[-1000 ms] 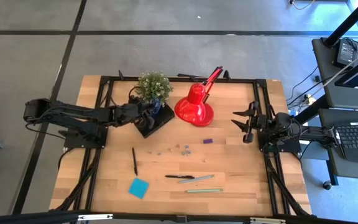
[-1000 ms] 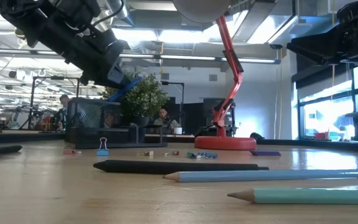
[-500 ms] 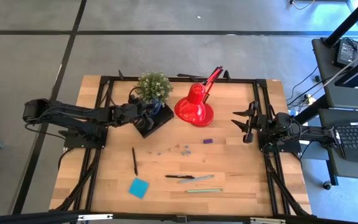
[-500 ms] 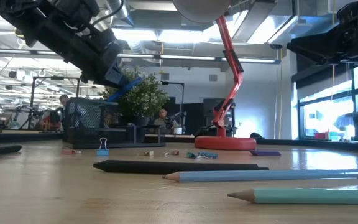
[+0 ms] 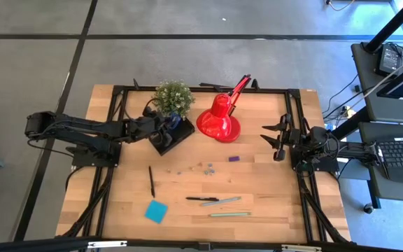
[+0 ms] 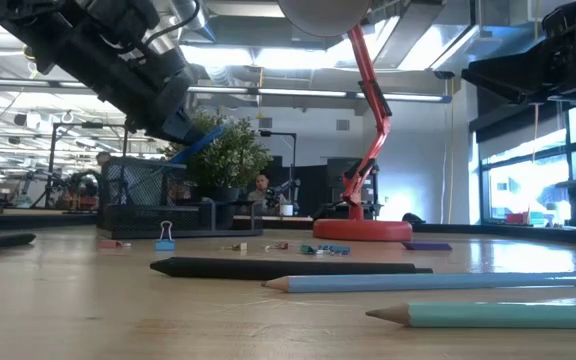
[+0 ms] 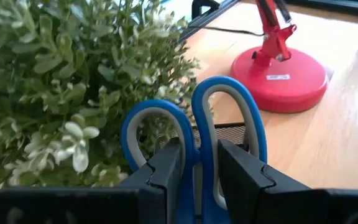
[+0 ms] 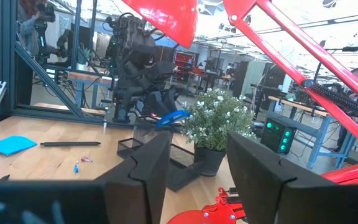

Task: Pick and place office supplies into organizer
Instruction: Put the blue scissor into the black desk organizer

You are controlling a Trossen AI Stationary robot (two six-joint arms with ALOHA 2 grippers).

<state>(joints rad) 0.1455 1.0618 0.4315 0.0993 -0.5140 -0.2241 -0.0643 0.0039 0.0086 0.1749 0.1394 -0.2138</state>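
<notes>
The left gripper [image 5: 165, 126] is stretched out over the black organizer [image 5: 173, 138], which sits at the back of the table [image 5: 271, 196] right beside the little potted plant [image 5: 173, 96]. Its fingers [image 7: 173, 168] are clamped on the blue-handled scissors [image 7: 219, 134], gripping them just below the two finger loops, with the loops poking out past the fingertips toward the plant's leaves. From table height the scissors [image 6: 200, 140] hang at a slant just above the mesh wall of the organizer [image 6: 138, 195]. I can't tell from here whether the blades are touching it. The right gripper [image 5: 277, 140] waits at the right edge of the table, well away from all this, its two fingers [image 8: 143, 168] standing apart with nothing between them. The red lamp [image 5: 219, 120] sits just to the right of the organizer. The other supplies are still loose on the wood: a black pen [image 5: 151, 180] lying alone toward the left, a blue sticky pad [image 5: 156, 211] near the front edge, another black pen [image 5: 201, 199] and two pale pencils [image 5: 226, 203] lying close together farther right, a scatter of tiny clips [image 5: 205, 166] in the middle, and a small purple piece [image 5: 234, 158] beside the lamp's shade.
</notes>
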